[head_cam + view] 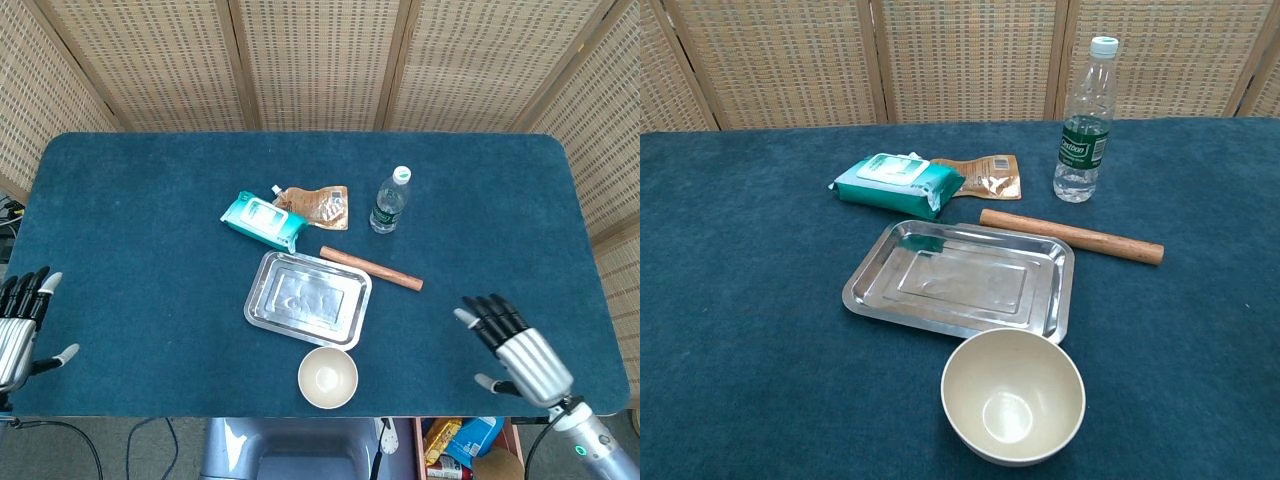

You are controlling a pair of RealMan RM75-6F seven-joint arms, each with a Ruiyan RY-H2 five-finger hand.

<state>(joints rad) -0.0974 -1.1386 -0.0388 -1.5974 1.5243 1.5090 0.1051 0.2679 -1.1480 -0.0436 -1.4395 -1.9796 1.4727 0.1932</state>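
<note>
My right hand [517, 347] hovers over the front right of the blue table, fingers spread, holding nothing; the wooden rolling pin [371, 268] [1071, 236] is the thing nearest to it. At the front left edge my left hand [22, 326] is open and empty, far from everything. A steel tray [307, 300] [962, 281] lies in the middle with a beige bowl [328, 377] [1013, 395] in front of it. Behind the tray lie a teal wipes pack [261, 220] [897, 183] and a brown pouch [320, 206] [985, 175]. A water bottle [390, 201] [1084, 122] stands upright. Neither hand shows in the chest view.
The blue cloth table [140, 220] is backed by woven screen panels [320, 60]. Wide bare cloth lies to the left and right of the objects. Below the front edge, a box with snack packets [455, 440] sits on the floor.
</note>
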